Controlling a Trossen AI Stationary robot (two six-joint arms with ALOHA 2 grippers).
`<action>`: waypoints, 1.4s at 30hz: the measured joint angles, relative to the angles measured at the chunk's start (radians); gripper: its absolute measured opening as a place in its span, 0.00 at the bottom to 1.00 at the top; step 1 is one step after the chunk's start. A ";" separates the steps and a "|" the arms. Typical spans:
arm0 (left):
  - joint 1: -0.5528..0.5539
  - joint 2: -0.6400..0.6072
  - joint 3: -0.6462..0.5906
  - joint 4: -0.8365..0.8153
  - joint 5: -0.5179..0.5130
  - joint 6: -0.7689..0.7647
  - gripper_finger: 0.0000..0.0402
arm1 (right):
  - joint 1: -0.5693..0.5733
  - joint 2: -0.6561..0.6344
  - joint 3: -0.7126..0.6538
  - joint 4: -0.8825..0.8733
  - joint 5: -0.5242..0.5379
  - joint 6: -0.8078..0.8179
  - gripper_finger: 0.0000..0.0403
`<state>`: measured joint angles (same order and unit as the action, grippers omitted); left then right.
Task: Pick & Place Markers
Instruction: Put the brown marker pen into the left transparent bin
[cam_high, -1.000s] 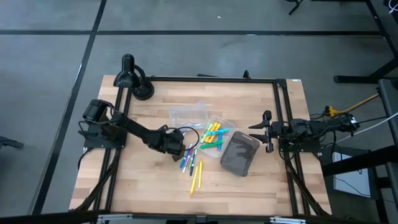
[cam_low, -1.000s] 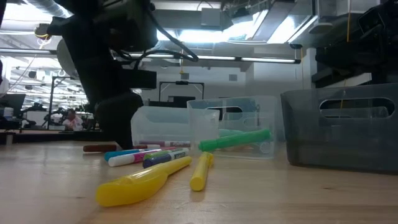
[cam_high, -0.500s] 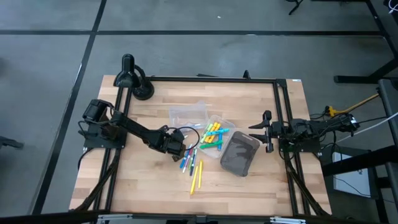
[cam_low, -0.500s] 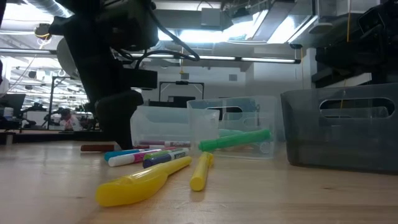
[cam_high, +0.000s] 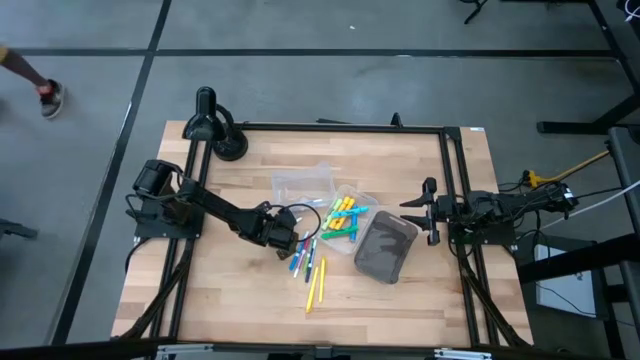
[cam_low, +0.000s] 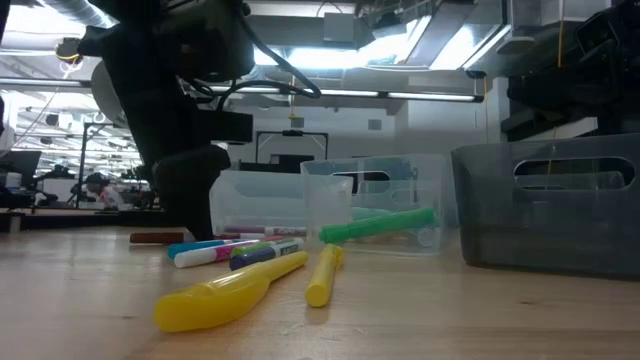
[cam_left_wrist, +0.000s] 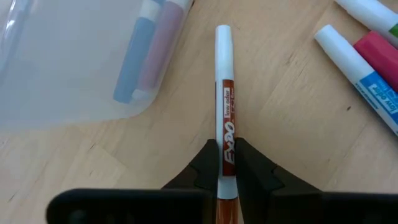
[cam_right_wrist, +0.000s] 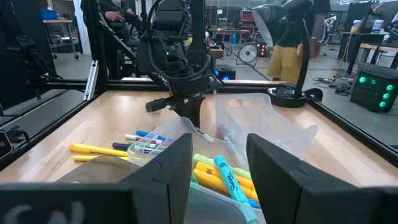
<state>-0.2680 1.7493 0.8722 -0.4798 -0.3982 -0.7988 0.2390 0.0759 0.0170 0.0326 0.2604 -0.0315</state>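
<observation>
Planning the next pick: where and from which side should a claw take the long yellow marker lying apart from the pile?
Grip the yellow marker mid-barrel, coming straight down, fingers across its width. It lies flat on the table with bare wood along both long sides, its near end bulging.

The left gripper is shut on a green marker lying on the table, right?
Not green. The left wrist view shows the left gripper shut on a brown-and-white marker lying on the table.
</observation>
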 joint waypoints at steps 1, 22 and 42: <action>0.000 0.000 0.000 0.007 -0.001 0.000 0.07 | 0.000 0.000 0.000 0.000 0.000 0.000 0.38; -0.073 -0.015 -0.003 0.160 0.037 0.065 0.07 | 0.000 0.000 0.000 0.000 0.000 0.000 0.38; -0.157 -0.019 -0.001 0.308 -0.108 0.133 0.07 | 0.000 0.000 0.000 0.000 0.000 0.000 0.38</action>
<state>-0.4252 1.7306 0.8715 -0.1720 -0.5061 -0.6659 0.2388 0.0759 0.0172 0.0326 0.2604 -0.0315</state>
